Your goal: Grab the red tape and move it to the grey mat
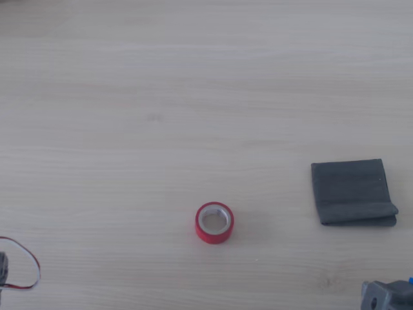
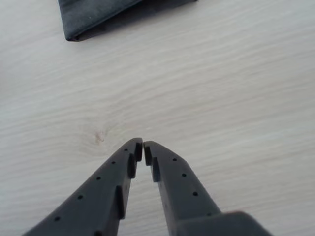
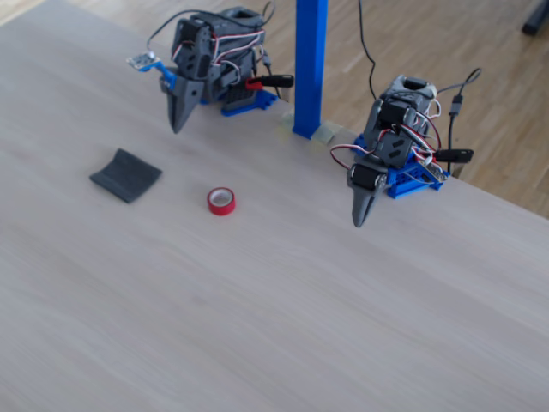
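In the wrist view, empty jaws nearly closed, grey mat [image 2: 98, 14] cut off at top, red tape [image 1: 214, 223] unseen.

Wrist view: grey mat [image 2: 98, 14] cut off at top edge; red tape not in shot. Other view: red wire loop [image 1: 22, 265] cut at left edge.

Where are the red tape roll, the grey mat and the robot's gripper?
red tape [image 1: 214, 223], other view, on its red outer side.
grey mat [image 1: 352, 190], other view, middle of its top.
gripper [image 2: 143, 148], wrist view, between its closed fingertips.
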`<move>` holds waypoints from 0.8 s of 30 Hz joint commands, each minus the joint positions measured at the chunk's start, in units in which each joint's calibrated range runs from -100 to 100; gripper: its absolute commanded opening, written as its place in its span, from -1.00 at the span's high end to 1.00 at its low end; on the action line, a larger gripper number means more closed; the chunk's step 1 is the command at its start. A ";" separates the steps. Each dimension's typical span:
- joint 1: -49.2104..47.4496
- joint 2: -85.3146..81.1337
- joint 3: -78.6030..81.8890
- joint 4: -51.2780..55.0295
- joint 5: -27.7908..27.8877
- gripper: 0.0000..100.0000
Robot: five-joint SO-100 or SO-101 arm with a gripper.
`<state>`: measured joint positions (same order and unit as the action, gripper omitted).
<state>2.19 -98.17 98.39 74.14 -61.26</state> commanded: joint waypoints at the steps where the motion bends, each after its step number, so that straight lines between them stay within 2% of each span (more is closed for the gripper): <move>1: -0.75 -0.67 0.98 0.50 -0.01 0.96; 21: -1.74 -0.17 0.98 0.41 -0.06 0.94; 24: -2.73 -0.01 0.53 0.41 -0.06 0.85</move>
<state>0.12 -98.25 98.39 74.14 -61.21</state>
